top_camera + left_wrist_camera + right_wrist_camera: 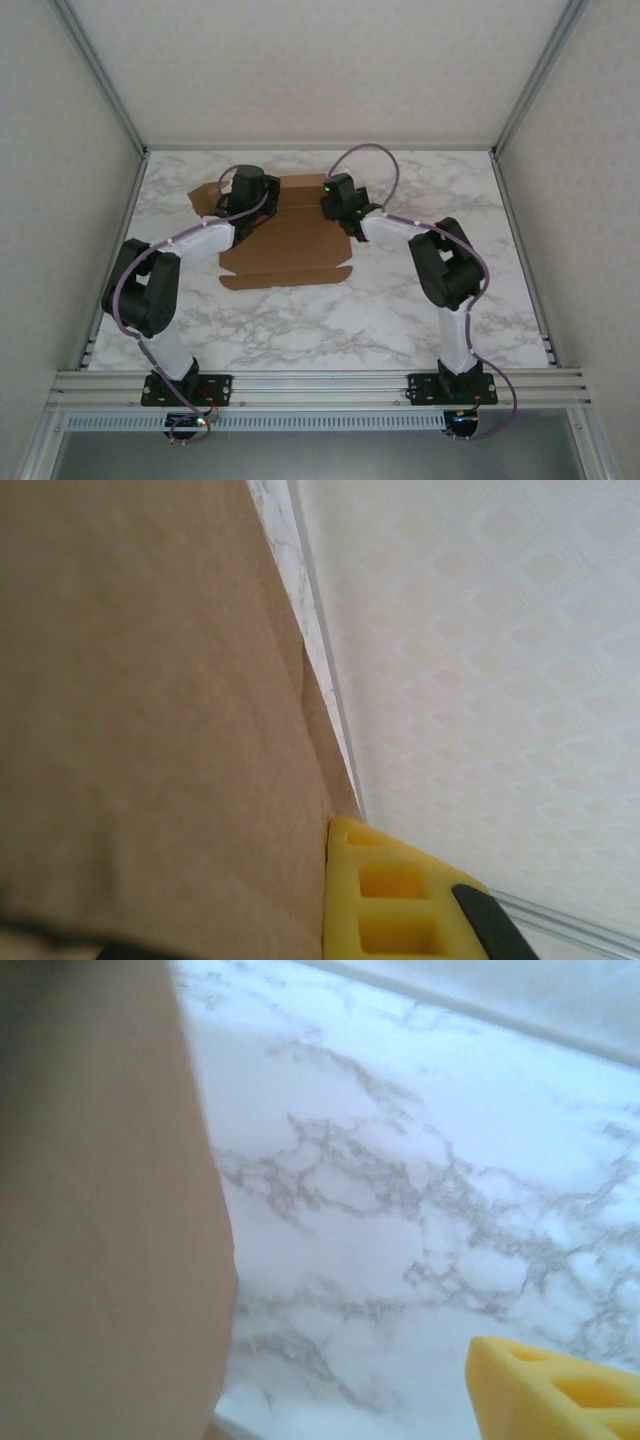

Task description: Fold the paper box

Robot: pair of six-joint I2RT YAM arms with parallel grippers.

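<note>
At the far left corner of the paper box (290, 250), lying on the tabletop (400, 320), the left hand (242, 203) is closed, apparently pinching a flap; at its far right edge the right hand (337, 206) gapes, empty. Side flaps seem in hand; next, raise the right one.

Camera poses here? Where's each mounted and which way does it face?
Top external: above and behind the bases, looking down at table, paper box, left arm, right arm.
Left wrist: close against the paper box, facing the wall; yellow left finger shows.
Right wrist: low over the marble table beside the box; yellow right finger shows.
Shared: all three see the paper box.
</note>
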